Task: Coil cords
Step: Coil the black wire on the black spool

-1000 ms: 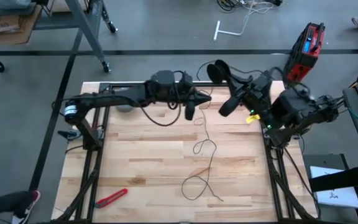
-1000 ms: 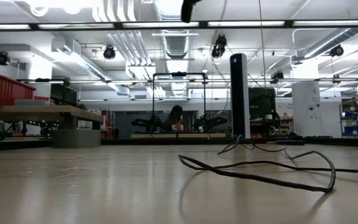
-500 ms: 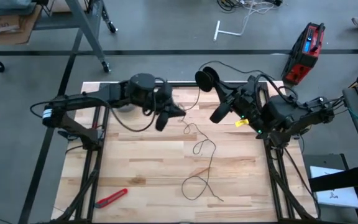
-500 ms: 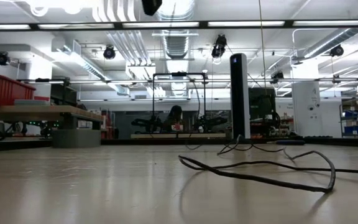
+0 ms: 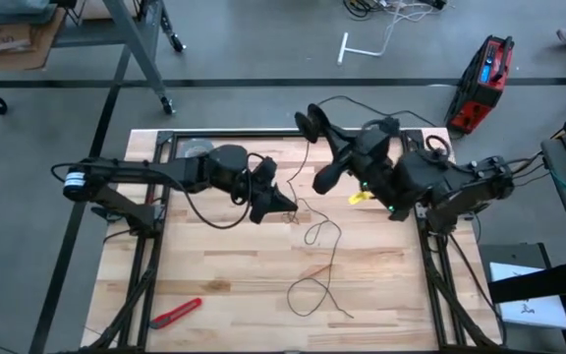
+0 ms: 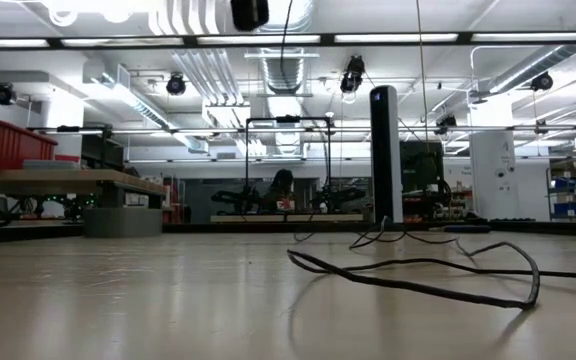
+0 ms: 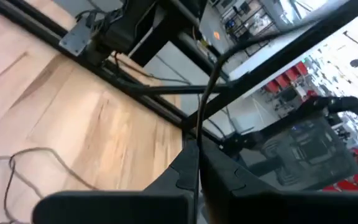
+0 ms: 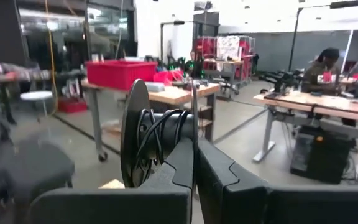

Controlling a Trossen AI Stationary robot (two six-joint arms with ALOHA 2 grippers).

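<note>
A thin black cord (image 5: 314,236) lies in loose loops (image 6: 418,270) on the wooden table. From there it rises to my left gripper (image 5: 288,205), which is shut on it above the table's middle, and runs on to a small black reel (image 5: 310,123). My right gripper (image 5: 326,140) is shut on the reel (image 8: 138,140) above the far edge. Several turns of cord are wound on the reel's hub (image 8: 166,130). In the low view my left gripper (image 6: 250,12) shows at the top with the cord hanging under it. My left gripper pinches a single strand of the cord (image 7: 199,127) between its two fingers, clear of the table. The cord leaves the fingertips upward toward the reel. Its other part drops slack to the loops on the table (image 7: 30,155). My right gripper pinches one thin flange of the reel (image 8: 193,115) between its two fingers. The fingers come from the table's right side. The reel is lifted clear of the table, its axle lying across the fingers, and the other flange (image 8: 134,137) stands free beside them.
A red-handled knife (image 5: 175,313) lies near the front left corner. A grey tape roll (image 5: 197,147) sits at the far left, and a small yellow item (image 5: 360,197) lies under my right arm. A person (image 8: 328,62) sits at a bench in the room beyond.
My left gripper has swung toward the table's left, then come back right and toward the near edge, staying shut on the cord. My right gripper has carried the reel toward the table's left. The cord's upper stretch has shifted; the loops on the table have stayed put.
</note>
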